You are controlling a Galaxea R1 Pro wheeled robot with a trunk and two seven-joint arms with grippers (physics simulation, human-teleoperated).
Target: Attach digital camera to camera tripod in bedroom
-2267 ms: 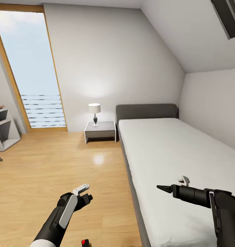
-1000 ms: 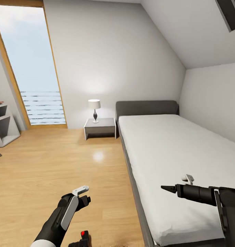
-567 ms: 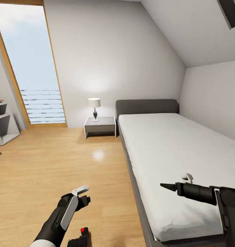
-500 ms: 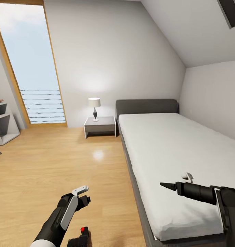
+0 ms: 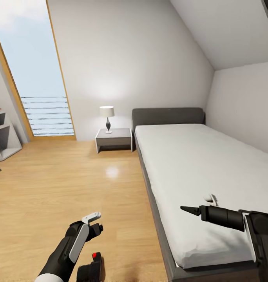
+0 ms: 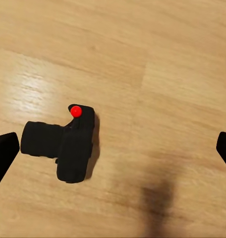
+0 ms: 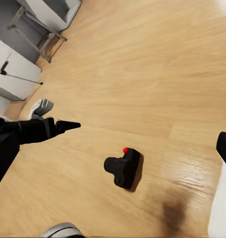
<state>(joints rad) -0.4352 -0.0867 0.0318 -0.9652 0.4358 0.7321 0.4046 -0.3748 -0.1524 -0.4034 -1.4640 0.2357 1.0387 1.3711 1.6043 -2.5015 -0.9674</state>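
- We see the digital camera (image 6: 68, 145), a matte black box with a stubby lens and red button, lying on glossy wood-plank floor (image 5: 51, 188).
- Left gripper (image 6: 113, 148): fingers spread wide above it.
- Right gripper (image 5: 189, 210): open and empty, away from the camera.

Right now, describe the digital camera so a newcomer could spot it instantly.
Start at the grey bed, then look to the light wood floor beside it, close in front of the robot near its left gripper. The digital camera lies there alone: a small black boxy body with a stubby lens and one bright red button.
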